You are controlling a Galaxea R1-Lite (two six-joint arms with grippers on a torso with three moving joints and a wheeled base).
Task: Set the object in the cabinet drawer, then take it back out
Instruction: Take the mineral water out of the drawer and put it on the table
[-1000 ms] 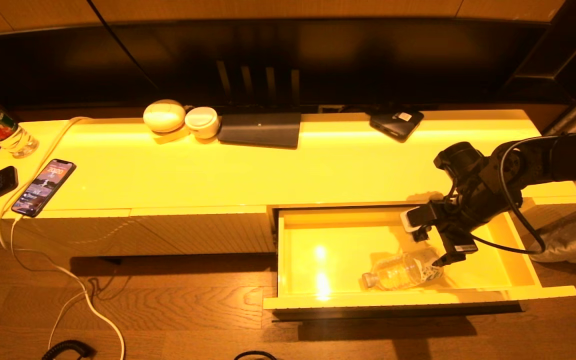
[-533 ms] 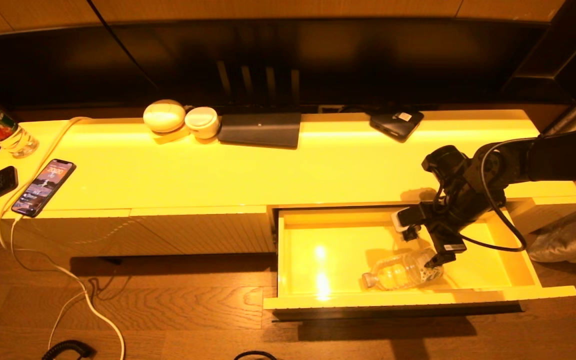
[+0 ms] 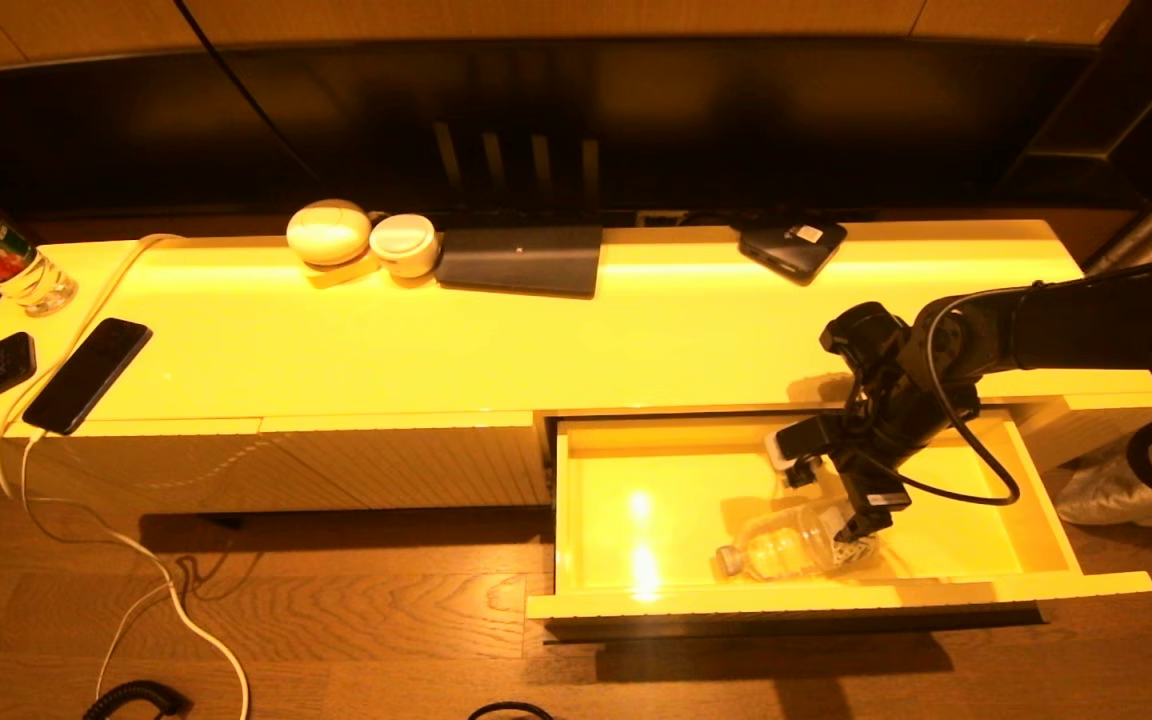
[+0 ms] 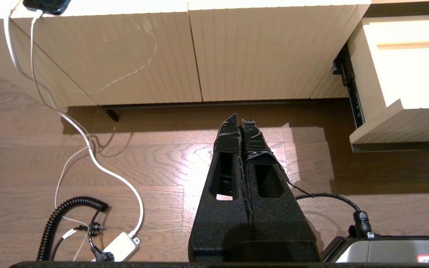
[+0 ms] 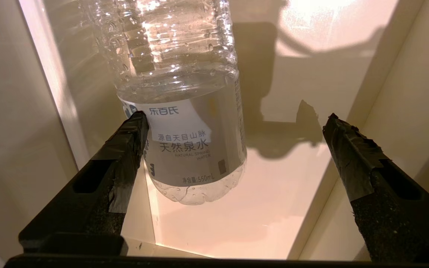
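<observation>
The clear plastic water bottle with a white screw cap and pale label [image 3: 791, 545] lies on its side on the glossy floor of the wide, shallow pale-yellow cabinet drawer [image 3: 836, 598], which is pulled fully out at the right end of the cabinet. The bottle sits close to the drawer's front wall and about at its middle from left to right, with the cap toward the drawer's left wall and the base toward the right.

The right end effector [image 3: 861, 525] is down inside the drawer at the bottle's base end, spread wide. In the right wrist view one finger [image 5: 125, 149] is touching or nearly touching the labelled band, while the other [image 5: 352, 156] stands well apart over bare drawer floor, so the bottle [image 5: 184, 123] is off-centre in the opening and not gripped.

It looks nearly empty, so probably light. Thin ribbed plastic like this will likely dent under a hard squeeze and could roll or skid on the smooth floor when nudged from one side. The labelled cylindrical band near the base seems the best place to grip, with the fingers centred across its width and closed gently.

The left end effector [image 4: 241, 128] hangs over the wood floor in front of the closed ribbed panels, its fingers pressed together and holding nothing.
</observation>
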